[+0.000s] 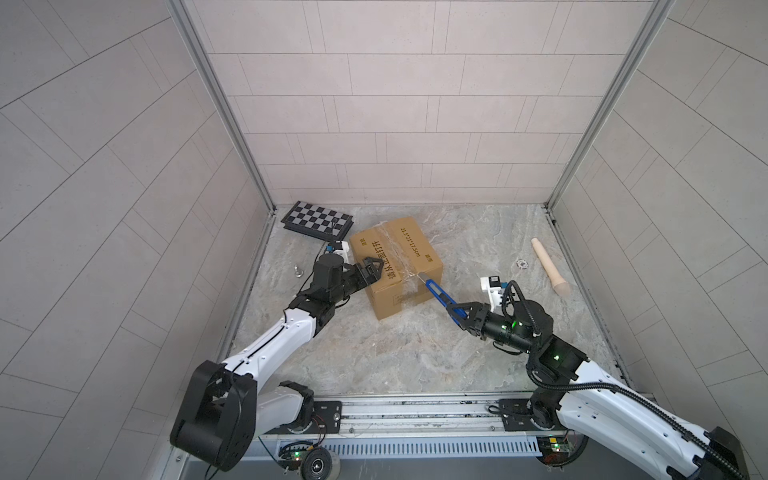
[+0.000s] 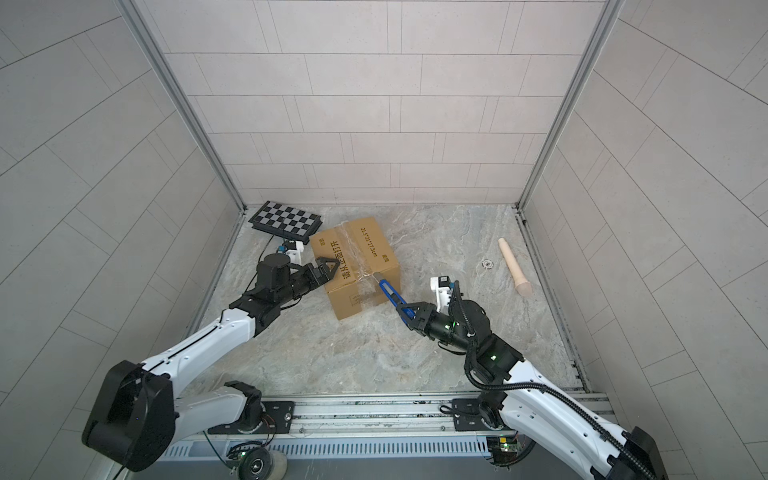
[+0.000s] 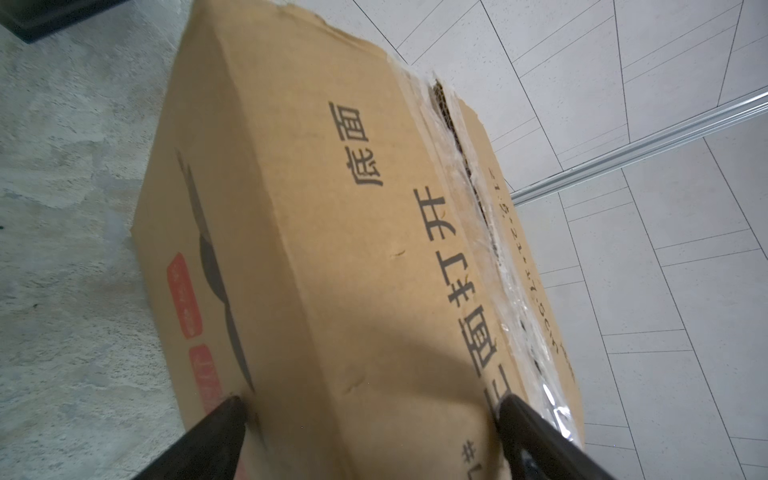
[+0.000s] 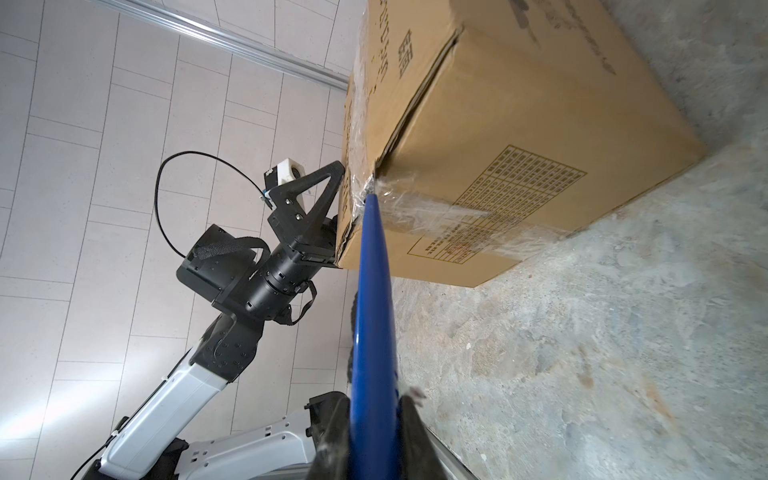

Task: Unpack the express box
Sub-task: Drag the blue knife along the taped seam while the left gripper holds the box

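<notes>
Box sits on the bench near the middle, just beside the chequered board, taped seam facing up. I see the left gripper spread wide, its fingers straddling the box's left upper edge. The right gripper is clamped on a blue cutter, whose tip meets the tape at the box's near upper edge.

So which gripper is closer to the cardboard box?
Left. The left gripper stands open astride a top edge of the box, against it. The right gripper is off the box, shut on a blue knife whose tip reaches the tape.
</notes>
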Motion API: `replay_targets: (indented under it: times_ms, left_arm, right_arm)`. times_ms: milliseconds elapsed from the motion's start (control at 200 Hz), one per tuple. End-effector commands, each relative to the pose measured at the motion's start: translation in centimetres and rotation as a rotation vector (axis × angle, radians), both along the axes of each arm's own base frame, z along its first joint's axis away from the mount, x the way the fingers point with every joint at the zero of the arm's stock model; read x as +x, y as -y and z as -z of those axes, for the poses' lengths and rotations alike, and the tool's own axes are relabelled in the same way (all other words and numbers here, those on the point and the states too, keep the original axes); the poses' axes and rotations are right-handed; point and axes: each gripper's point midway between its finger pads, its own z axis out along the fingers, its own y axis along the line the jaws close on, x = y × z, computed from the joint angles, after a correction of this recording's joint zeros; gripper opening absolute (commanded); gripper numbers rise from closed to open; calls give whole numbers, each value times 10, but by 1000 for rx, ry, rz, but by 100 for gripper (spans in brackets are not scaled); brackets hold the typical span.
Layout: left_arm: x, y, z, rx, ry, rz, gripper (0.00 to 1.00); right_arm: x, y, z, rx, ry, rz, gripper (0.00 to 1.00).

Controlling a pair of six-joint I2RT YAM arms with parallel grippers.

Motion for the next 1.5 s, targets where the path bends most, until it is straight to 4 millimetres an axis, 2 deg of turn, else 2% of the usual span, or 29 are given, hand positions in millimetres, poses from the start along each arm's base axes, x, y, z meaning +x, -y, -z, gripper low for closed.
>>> replay_targets:
  times_ms: [0,70,145,235,375,476,636,791,876,961,1121,1282,1397,1497]
  left_arm:
    - [-2,9,-2,-27,14,33,97]
    - [-3,11,-1,-32,14,37,97]
    - [-4,13,0,-34,13,43,97]
    - [-6,16,3,-33,8,46,96]
    - [-8,17,5,-37,3,49,96]
    - [-8,17,6,-37,3,51,94]
    - [-10,20,4,-40,9,60,92]
    - [-12,25,1,-39,16,71,91]
    - [-12,27,1,-38,18,73,91]
    - [-13,27,3,-34,13,74,91]
    - [-15,26,8,-26,4,73,91]
    - [-16,24,6,-20,11,71,92]
    - [-16,24,1,-22,21,73,93]
    - [-16,25,-5,-28,32,73,94]
  right_arm:
    - [2,-10,-29,78,65,-10,0]
    - [3,-13,-19,23,51,-15,0]
    - [3,-18,-18,0,61,-29,0]
    - [4,-24,-27,21,76,-47,0]
    - [5,-25,-56,78,133,-48,0]
    - [6,-25,-69,123,143,-37,0]
    - [8,-30,-64,132,119,-36,0]
    - [6,-47,-51,84,105,-67,0]
    - [6,-56,-50,78,105,-84,0]
    - [5,-58,-62,111,130,-95,0]
    - [5,-49,-93,177,185,-74,0]
    - [3,-46,-106,232,193,-69,0]
    - [2,-52,-99,223,171,-91,0]
    - [3,-58,-79,152,137,-102,0]
